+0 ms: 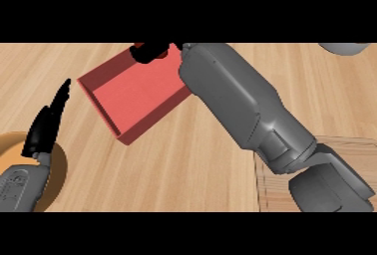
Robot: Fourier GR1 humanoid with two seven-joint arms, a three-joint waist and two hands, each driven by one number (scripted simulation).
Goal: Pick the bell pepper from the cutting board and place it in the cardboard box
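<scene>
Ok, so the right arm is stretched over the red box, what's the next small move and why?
Probably draw the right hand back slightly toward the middle of the red box. It sits at the box's far corner, largely out of view; no bell pepper shows on the cutting board's visible part, so it may be in that hand.

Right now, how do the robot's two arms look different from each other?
The right arm stretches far across the counter, over the red box; the left arm stays low at the view's left edge. The right hand is mostly hidden at the top by the box's far end, while the left hand shows straight fingers pointing up, resting. Both arms are grey with black hands.
</scene>
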